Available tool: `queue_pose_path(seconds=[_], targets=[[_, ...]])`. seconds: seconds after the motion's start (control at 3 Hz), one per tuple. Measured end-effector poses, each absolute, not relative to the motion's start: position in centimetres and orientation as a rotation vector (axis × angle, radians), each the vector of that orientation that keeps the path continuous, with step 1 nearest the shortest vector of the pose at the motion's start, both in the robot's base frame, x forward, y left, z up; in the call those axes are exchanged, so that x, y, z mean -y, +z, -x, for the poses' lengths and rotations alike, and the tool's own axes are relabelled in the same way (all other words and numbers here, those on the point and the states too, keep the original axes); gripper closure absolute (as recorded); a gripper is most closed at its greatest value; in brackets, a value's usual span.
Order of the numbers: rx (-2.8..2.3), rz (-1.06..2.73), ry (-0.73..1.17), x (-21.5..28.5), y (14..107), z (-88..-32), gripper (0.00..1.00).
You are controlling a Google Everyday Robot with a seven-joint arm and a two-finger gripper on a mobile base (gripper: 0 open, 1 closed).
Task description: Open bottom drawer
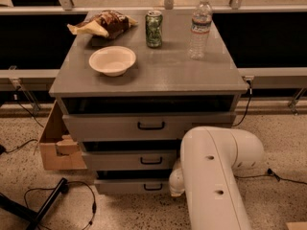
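Observation:
The grey cabinet [148, 75] has three drawers stacked in steps. The bottom drawer [125, 187] is the lowest and slimmest front, with a small black bar handle [152, 187]. A dark gap shows above it. My gripper [175, 185] hangs from the thick white arm [213, 176] just right of that handle, close against the right end of the bottom drawer front. The arm hides the right ends of the two lower drawers.
On the cabinet top are a white bowl [112, 60], a chip bag [103, 24], a green can [154, 28] and a water bottle [200, 28]. An open cardboard box [56, 145] stands left of the cabinet. Cables [72, 195] and a black bar [45, 206] lie on the floor.

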State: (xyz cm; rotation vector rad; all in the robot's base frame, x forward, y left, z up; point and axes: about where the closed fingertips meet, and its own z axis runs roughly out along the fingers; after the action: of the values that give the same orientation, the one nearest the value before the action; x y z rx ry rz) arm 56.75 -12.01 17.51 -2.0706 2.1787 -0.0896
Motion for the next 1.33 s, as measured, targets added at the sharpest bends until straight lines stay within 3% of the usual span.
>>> queue_pose_path(seconds=[0.33, 0.67, 1.0, 1.33], targets=[[-2.179, 2.07, -0.088, 12.0, 18.0, -56.7, 0.84], [-2.179, 2.07, -0.088, 12.0, 18.8, -56.7, 1.0], [-2.179, 2.07, -0.088, 12.0, 18.9, -56.7, 0.82], [-2.179, 2.07, -0.089, 12.0, 19.1, -56.7, 0.59]])
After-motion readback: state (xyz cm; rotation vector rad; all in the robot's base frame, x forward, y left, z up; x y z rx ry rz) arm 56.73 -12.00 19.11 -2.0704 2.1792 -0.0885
